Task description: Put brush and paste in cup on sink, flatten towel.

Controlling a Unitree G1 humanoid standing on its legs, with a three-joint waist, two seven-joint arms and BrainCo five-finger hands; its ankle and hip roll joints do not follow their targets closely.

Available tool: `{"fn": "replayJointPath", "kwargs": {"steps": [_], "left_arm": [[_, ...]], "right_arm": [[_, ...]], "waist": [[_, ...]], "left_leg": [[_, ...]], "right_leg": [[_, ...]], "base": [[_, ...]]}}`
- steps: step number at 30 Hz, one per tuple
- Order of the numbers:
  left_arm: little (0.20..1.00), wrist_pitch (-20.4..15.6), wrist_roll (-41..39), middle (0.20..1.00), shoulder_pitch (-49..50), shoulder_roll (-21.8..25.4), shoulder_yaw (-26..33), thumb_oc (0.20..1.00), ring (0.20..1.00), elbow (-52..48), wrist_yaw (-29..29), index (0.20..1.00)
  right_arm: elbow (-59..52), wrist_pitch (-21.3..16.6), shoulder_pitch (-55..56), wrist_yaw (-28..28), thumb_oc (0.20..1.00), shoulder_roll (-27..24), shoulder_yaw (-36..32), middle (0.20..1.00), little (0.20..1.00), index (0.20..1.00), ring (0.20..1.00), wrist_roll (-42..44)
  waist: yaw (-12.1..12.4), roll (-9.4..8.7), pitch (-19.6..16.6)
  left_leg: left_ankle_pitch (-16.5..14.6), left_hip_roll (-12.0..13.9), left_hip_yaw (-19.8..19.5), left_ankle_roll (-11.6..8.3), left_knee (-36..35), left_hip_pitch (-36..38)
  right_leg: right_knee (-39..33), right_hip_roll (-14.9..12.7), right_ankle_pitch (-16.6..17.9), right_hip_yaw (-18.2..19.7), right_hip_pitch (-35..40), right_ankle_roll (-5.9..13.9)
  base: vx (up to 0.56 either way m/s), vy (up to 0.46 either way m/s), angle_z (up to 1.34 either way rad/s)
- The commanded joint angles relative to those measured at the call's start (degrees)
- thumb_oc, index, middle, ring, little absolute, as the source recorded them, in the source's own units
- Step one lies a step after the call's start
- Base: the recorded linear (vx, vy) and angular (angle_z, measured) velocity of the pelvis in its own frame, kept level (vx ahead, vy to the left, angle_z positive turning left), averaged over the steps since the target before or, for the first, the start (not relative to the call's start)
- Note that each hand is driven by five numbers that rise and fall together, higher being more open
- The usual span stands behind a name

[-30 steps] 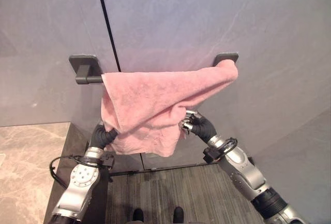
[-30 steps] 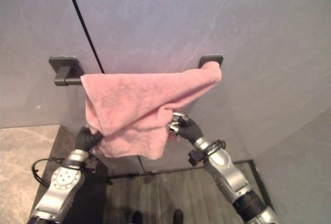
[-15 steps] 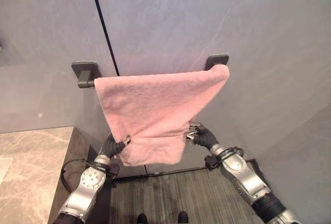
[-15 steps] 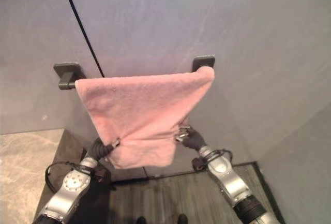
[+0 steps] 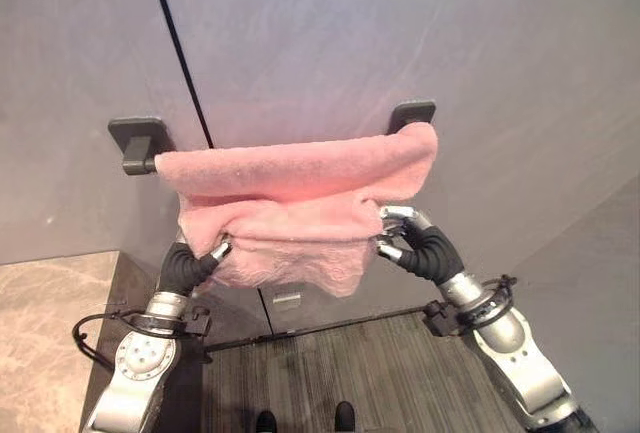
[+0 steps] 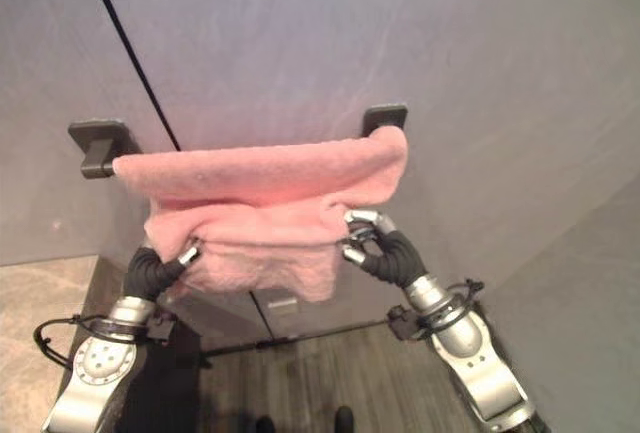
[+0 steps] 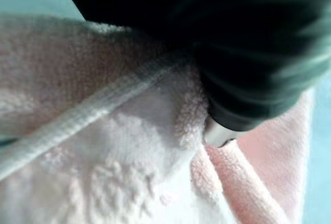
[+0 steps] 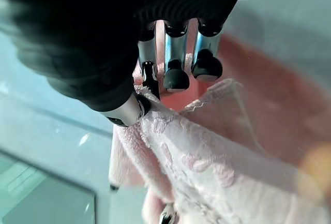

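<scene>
Hanging over a dark metal towel rail (image 5: 140, 153) fixed to a grey tiled wall (image 5: 320, 33), a fluffy pink terry towel (image 5: 300, 203) spreads along the bar, its lower part lifted and bunched into a fold just above both robot hands. The rail's two square wall mounts show past each end of the cloth, above the hands. The left robot hand (image 5: 190, 263) reaches up under the towel's lower left edge, its fingers and thumb closed on the hem; its wrist view shows cloth pinched against a finger. The right robot hand (image 5: 405, 233) holds the lower right corner, thumb and curled fingers pinching the lacy edge. Below the left arm lies a beige marble surface (image 5: 50, 323); under both arms runs a dark striped floor (image 5: 330, 373).
</scene>
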Motion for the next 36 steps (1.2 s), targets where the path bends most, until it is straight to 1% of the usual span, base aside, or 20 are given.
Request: {"fn": "replayJointPath", "kwargs": {"steps": [1, 2, 3, 8, 15, 19, 21, 23, 24, 25, 27, 28, 29, 30, 31, 32, 33, 34, 35, 36], "left_arm": [[0.200, -3.35, -2.37, 0.200, -1.27, 3.59, 2.69, 0.200, 0.200, 1.44, 2.28, 0.200], [0.200, -3.36, -2.39, 0.200, -1.27, 3.57, 2.73, 0.200, 0.200, 1.47, 2.26, 0.200], [0.200, -3.07, -3.27, 0.200, -1.19, 3.19, 1.67, 0.200, 0.200, 3.44, 2.17, 0.200], [0.200, -1.87, -2.69, 0.200, -1.58, 3.22, -0.13, 0.200, 0.200, 7.21, 1.98, 0.200], [0.200, -1.34, -1.95, 0.200, -4.83, 2.64, -5.20, 0.200, 0.200, 11.43, 1.12, 0.200], [0.200, -0.72, -1.41, 0.200, -6.24, 1.98, -8.82, 0.200, 0.200, 14.44, -0.28, 0.200], [0.200, -0.65, -1.53, 0.200, -6.63, 1.75, -9.64, 0.200, 0.200, 15.41, -0.57, 0.200], [0.200, 0.03, -1.27, 0.200, -7.31, 1.28, -12.01, 0.200, 0.200, 18.78, -1.58, 0.200], [0.241, 0.16, -1.28, 0.241, -7.62, 1.05, -12.53, 0.241, 0.241, 20.06, -1.67, 0.241], [1.000, 0.46, 0.11, 1.000, -8.01, 0.91, -13.35, 1.000, 1.000, 21.93, -1.74, 1.000], [1.000, 2.10, 6.03, 1.000, -8.64, 1.06, -14.29, 1.000, 1.000, 25.66, -1.06, 1.000], [1.000, 2.06, 6.14, 1.000, -8.73, 0.99, -14.29, 1.000, 1.000, 25.77, -0.99, 1.000], [1.000, 2.64, 10.25, 1.000, -9.45, 1.41, -14.81, 1.000, 1.000, 26.88, -0.50, 1.000], [1.000, 3.28, 13.98, 1.000, -9.80, 1.90, -15.19, 1.000, 1.000, 27.45, -0.58, 1.000], [1.000, 4.90, 18.56, 1.000, -9.79, 1.78, -16.32, 1.000, 1.000, 32.06, -1.82, 1.000], [1.000, 4.83, 18.58, 1.000, -9.88, 1.78, -16.32, 1.000, 1.000, 32.17, -1.79, 1.000], [1.000, 6.66, 19.40, 1.000, -12.01, -1.86, -17.72, 1.000, 1.000, 46.03, 0.02, 1.000], [1.000, 7.46, 19.77, 1.000, -13.15, -3.19, -18.40, 1.000, 1.000, 51.31, 0.79, 1.000], [1.000, 7.30, 19.78, 1.000, -13.40, -3.31, -18.50, 1.000, 1.000, 51.64, 0.91, 1.000], [1.000, 8.10, 20.12, 1.000, -15.94, -6.34, -19.39, 1.000, 1.000, 62.69, 2.41, 1.000]], "right_arm": [[-3.32, -3.88, -3.82, 0.11, 0.200, -0.06, -0.09, 0.200, 0.200, 0.200, 0.200, 2.79], [-3.25, -3.90, -3.89, 0.10, 0.200, -0.07, -0.03, 0.200, 0.200, 0.200, 0.200, 2.79], [-2.46, -3.39, -4.91, 0.74, 0.200, -0.39, 1.83, 0.200, 0.200, 0.200, 0.200, 2.64], [-1.11, -2.57, -4.63, -0.45, 0.200, -0.83, 1.51, 0.200, 0.200, 0.200, 0.200, 0.08], [2.11, -2.32, -0.38, -2.47, 0.200, -0.37, -0.81, 0.200, 0.200, 0.200, 0.200, -1.61], [7.88, -1.08, 2.46, -3.52, 0.200, 0.40, -1.41, 0.200, 0.200, 0.200, 0.200, -3.71], [9.41, -0.95, 2.97, -3.76, 0.200, 0.75, -1.51, 0.200, 0.200, 0.200, 0.200, -3.49], [13.12, -0.30, 3.89, -4.67, 0.200, 1.47, -1.52, 0.200, 0.200, 0.200, 0.200, -4.01], [14.52, -0.21, 3.66, -4.82, 0.200, 1.70, -1.21, 0.200, 0.200, 0.200, 0.200, -4.03], [16.86, -0.18, 3.17, -4.62, 1.000, 2.29, -0.30, 1.000, 1.000, 1.000, 1.000, -2.89], [22.76, 1.08, 1.58, -3.09, 1.000, 3.42, 2.52, 1.000, 1.000, 1.000, 1.000, -0.04], [22.99, 0.97, 1.38, -3.09, 1.000, 3.47, 2.59, 1.000, 1.000, 1.000, 1.000, -0.02], [25.22, 1.49, 0.90, -3.27, 1.000, 4.11, 3.20, 1.000, 1.000, 1.000, 1.000, 2.20], [28.56, 1.98, 0.45, -2.81, 1.000, 5.07, 3.37, 1.000, 1.000, 1.000, 1.000, 5.36], [38.67, 3.51, -0.36, -1.49, 1.000, 7.16, 3.86, 1.000, 1.000, 1.000, 1.000, 9.65], [38.97, 3.33, -0.55, -1.45, 1.000, 7.25, 3.91, 1.000, 1.000, 1.000, 1.000, 9.66], [50.31, 4.76, -2.76, -2.52, 1.000, 9.47, 4.69, 1.000, 1.000, 1.000, 1.000, 9.93], [54.71, 5.11, -3.66, -3.08, 1.000, 10.19, 4.50, 1.000, 1.000, 1.000, 1.000, 9.61], [54.93, 4.98, -3.83, -3.07, 1.000, 10.22, 4.48, 1.000, 1.000, 1.000, 1.000, 9.60], [65.25, 5.67, -6.53, -5.14, 1.000, 11.36, 4.82, 1.000, 1.000, 1.000, 1.000, 4.70]], "waist": [[0.69, -1.69, -1.24], [0.61, -1.68, -1.24], [0.97, -1.82, -1.02], [1.06, -1.85, -0.75], [-0.29, -1.89, -1.38], [-1.47, -1.53, -1.89], [-1.56, -1.44, -1.96], [-2.20, -1.16, -2.27], [-2.20, -1.07, -2.33], [-2.27, -0.88, -2.50], [-1.77, -0.78, -2.67], [-1.77, -0.78, -2.65], [-1.58, -0.74, -2.70], [-1.40, -0.69, -2.72], [-0.97, -0.64, -2.91], [-0.98, -0.67, -2.96], [-0.94, -0.71, -3.13], [-1.04, -0.74, -3.32], [-1.03, -0.71, -3.24], [-1.10, -0.61, -3.43]], "left_leg": [[0.69, 2.67, -1.74, -2.28, 0.30, -2.73], [0.69, 2.66, -1.79, -2.28, 0.30, -2.76], [0.71, 2.55, -2.30, -2.20, 0.30, -2.90], [0.76, 2.45, -2.84, -1.96, 0.30, -3.09], [0.54, 2.40, -2.10, -1.85, 0.30, -2.56], [0.34, 2.68, -1.15, -1.76, 0.30, -1.97], [0.31, 2.72, -0.95, -1.77, 0.30, -1.83], [0.19, 2.81, -0.45, -1.76, 0.30, -1.47], [0.19, 2.85, -0.31, -1.76, 0.30, -1.42], [0.18, 2.90, 0.03, -1.77, 0.30, -1.40], [0.26, 2.90, 0.42, -1.82, 0.30, -1.51], [0.25, 2.90, 0.45, -1.82, 0.30, -1.53], [0.32, 2.87, 0.53, -1.83, 0.30, -1.68], [0.38, 2.88, 0.64, -1.85, 0.30, -1.82], [0.52, 2.93, 0.71, -1.96, 0.30, -1.85], [0.53, 2.93, 0.73, -1.96, 0.30, -1.95], [0.56, 3.05, 0.60, -2.09, 0.30, -1.69], [0.81, 3.05, 0.39, -2.12, 0.30, -1.93], [0.80, 3.06, 0.36, -2.13, 0.30, -1.94], [0.80, 3.23, -0.05, -2.21, 0.30, -1.69]], "right_leg": [[0.83, -9.48, 0.91, -2.45, 1.10, 7.45], [0.83, -9.49, 0.90, -2.50, 1.10, 7.45], [1.48, -9.57, 0.63, -2.91, 1.04, 7.43], [3.25, -9.63, -0.11, -3.45, 0.65, 7.31], [2.09, -9.83, 0.41, -2.96, 1.02, 7.62], [1.72, -9.73, 0.50, -2.07, 1.04, 7.65], [1.61, -9.71, 0.56, -1.92, 1.08, 7.64], [1.04, -9.75, 0.81, -1.55, 1.24, 7.71], [0.88, -9.77, 0.90, -1.43, 1.24, 7.74], [0.60, -9.83, 1.21, -1.09, 1.00, 7.79], [0.39, -9.95, 1.47, -0.83, 0.57, 7.90], [0.39, -9.95, 1.48, -0.79, 0.52, 7.90], [0.39, -10.02, 1.64, -0.56, 0.33, 7.98], [0.39, -10.08, 1.76, -0.40, 0.10, 8.00], [0.39, -10.10, 1.65, -0.26, 0.05, 7.93], [0.39, -10.10, 1.66, -0.24, -0.06, 7.93], [0.39, -10.00, 1.51, -0.17, 0.40, 7.68], [0.39, -9.89, 1.60, -0.09, 0.26, 7.57], [0.39, -9.88, 1.59, -0.12, 0.26, 7.57], [0.39, -9.60, 1.42, -0.16, 0.70, 7.24]], "base": [[0.00, 0.011, 0.05], [0.00, 0.017, 0.18], [-0.01, 0.016, 0.24], [0.00, 0.014, 0.14], [0.00, 0.007, 0.01], [0.00, 0.009, -0.12], [-0.01, 0.007, -0.09], [0.00, 0.008, -0.07], [-0.02, 0.011, -0.07], [-0.03, 0.011, -0.09], [-0.03, 0.006, -0.15], [-0.03, 0.001, -0.15], [-0.03, 0.000, -0.08], [-0.06, 0.002, -0.03], [-0.04, 0.001, 0.00], [-0.04, -0.008, 0.01], [0.00, 0.000, 0.00], [-0.03, -0.016, 0.04], [-0.02, -0.019, 0.04], [0.00, 0.000, 0.00]]}}
